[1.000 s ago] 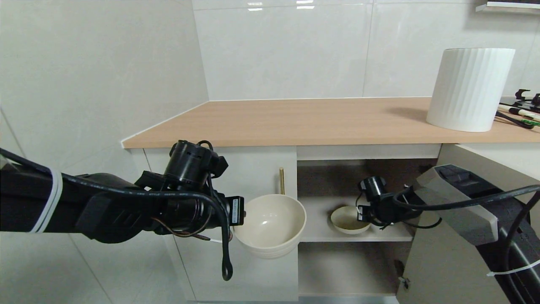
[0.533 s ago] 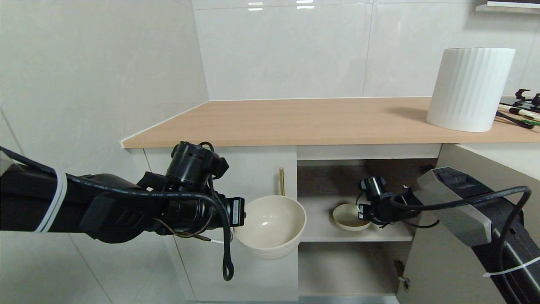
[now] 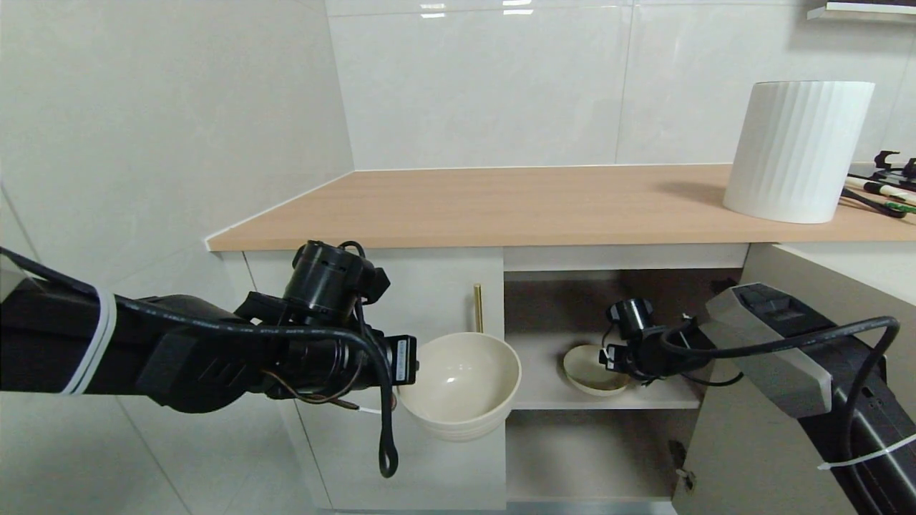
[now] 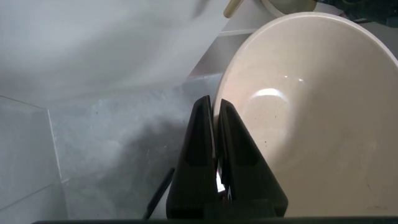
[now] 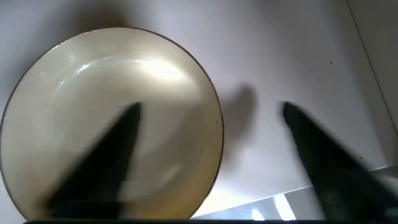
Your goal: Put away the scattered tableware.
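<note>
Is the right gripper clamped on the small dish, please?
No, the right gripper is open, fingers spread either side of the rim of the small dish.

Black arms (image 3: 179, 357), black cables (image 3: 384, 422), white ties (image 3: 91, 342), grey right-arm cover (image 3: 773, 350)

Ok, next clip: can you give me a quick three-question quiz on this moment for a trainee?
1. True or false: the left gripper is shut on the rim of the large bowl.
2. Where is the small bowl? A) held in the left gripper B) resting on the cabinet shelf C) stacked inside the large bowl
3. Fill in: the fingers of the right gripper are ____, one over the small bowl and one outside its rim.
Key: 1 true; 2 B; 3 open.
</note>
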